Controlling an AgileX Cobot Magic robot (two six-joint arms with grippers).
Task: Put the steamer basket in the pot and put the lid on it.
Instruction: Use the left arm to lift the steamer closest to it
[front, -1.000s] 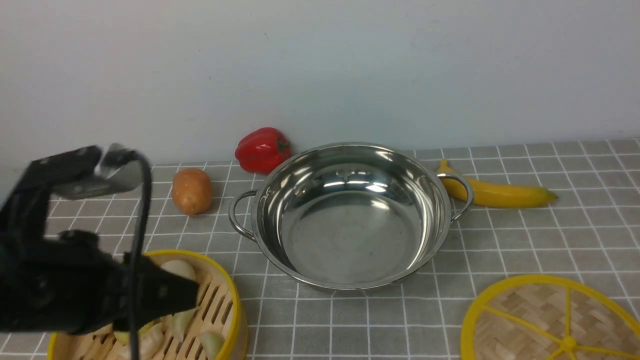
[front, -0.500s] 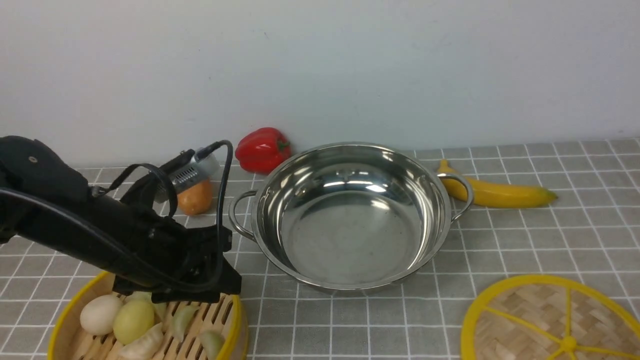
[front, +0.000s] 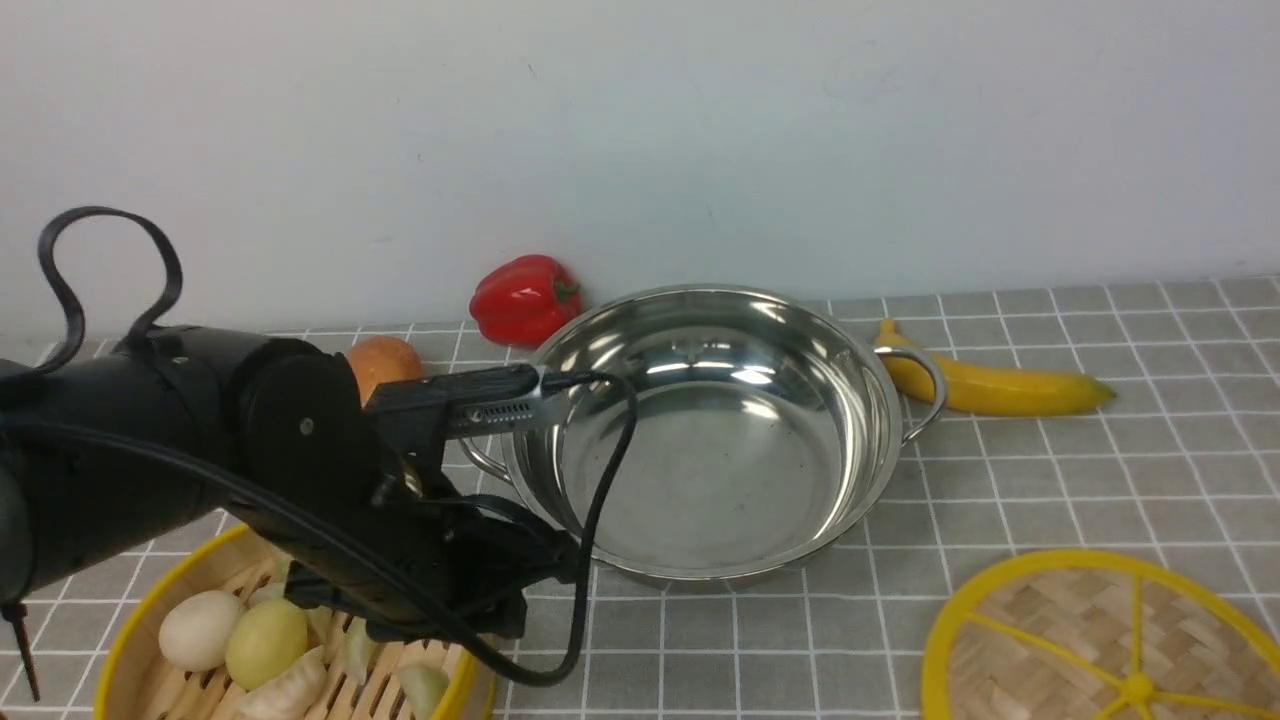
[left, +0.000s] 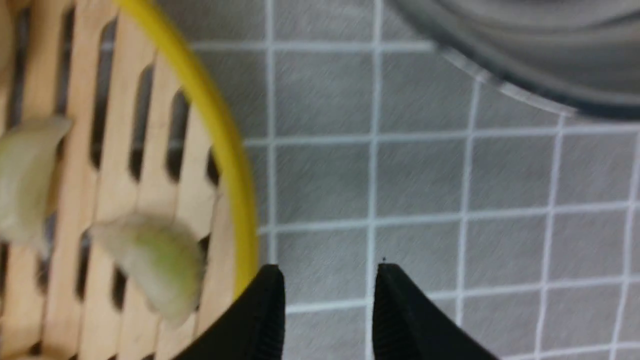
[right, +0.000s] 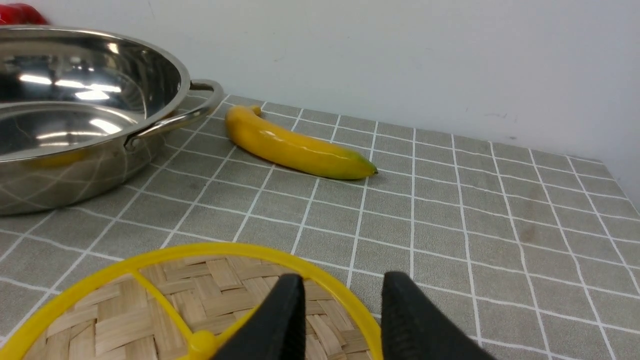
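Round bamboo steamer basket with yellow rim (left: 220, 125) sits near the round steel pot (front: 700, 480), dumplings (left: 150, 260) loose inside. Probably light and stiff; pinch its rim. Left gripper (left: 327, 272) hovers just outside, jaws apart.

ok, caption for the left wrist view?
Open left gripper hovers at the yellow rim of the steamer basket, pot nearby.

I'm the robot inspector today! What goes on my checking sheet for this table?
Surface: grey checked cloth, lying flat.
Job's things: steamer basket holding food, not yet in the pot; pot empty; lid lying on the cloth.
Clutter: red pepper, potato and banana around the pot.
Pincers: left pincer open beside the basket's rim; right pincer open over the lid; both hold nothing.
Cables: black cable loops across the pot's left side.
Surroundings: plain pale wall.
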